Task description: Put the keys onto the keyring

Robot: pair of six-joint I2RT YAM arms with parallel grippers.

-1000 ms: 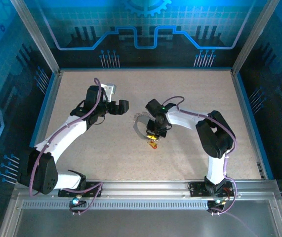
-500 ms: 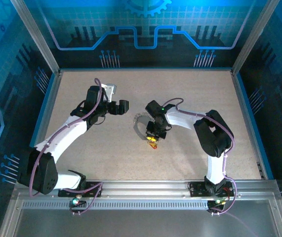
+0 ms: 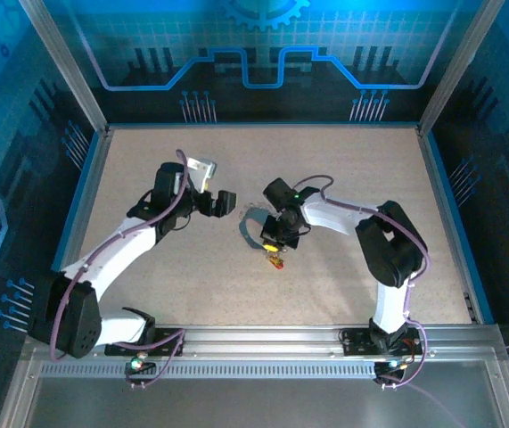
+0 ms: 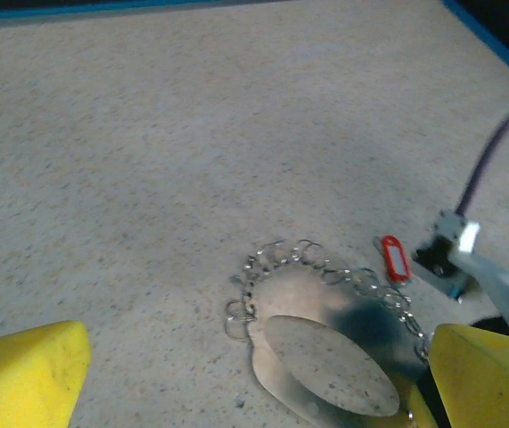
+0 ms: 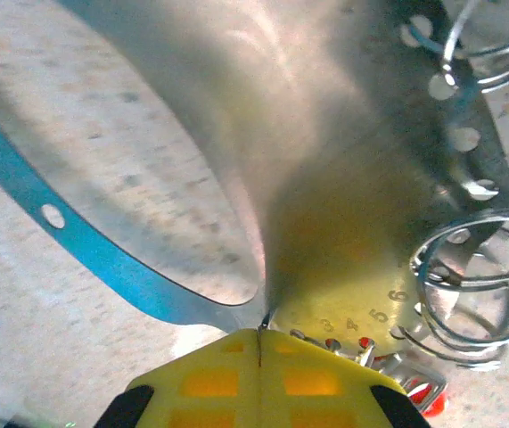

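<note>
**Near to far.** Both arms rise from the near edge of the tabletop [image 3: 147, 276] and reach toward its middle.

- **Keys:** I see one red-headed key [image 3: 276, 260] lying flat near the middle, just on the near side of the right end effector [image 3: 275, 239].
- **Right arm:** It folds at the elbow toward the right edge and doubles back leftward, wrist pitched down. Its yellow pads are pressed together. The thin edge of a shiny plate [image 4: 330, 366] runs into their seam, but I cannot tell whether it is pinched.
- **Keyring:** The keyring [image 4: 276, 254], that same plate with small wire rings along its edge, lies flat just beyond the right end effector.
- **Left arm:** It stretches diagonally from the near-left corner. The left end effector [image 3: 225, 203] hovers beside the plate's far-left side with its fingers wide apart and empty.

**Step in hand, as I judge it:** steadying the ring assembly so that a key can be threaded on; no key looks threaded yet.

**Next move:** it calls for a fine pinch on the tiny key head and careful alignment with one of the small rings.
</note>
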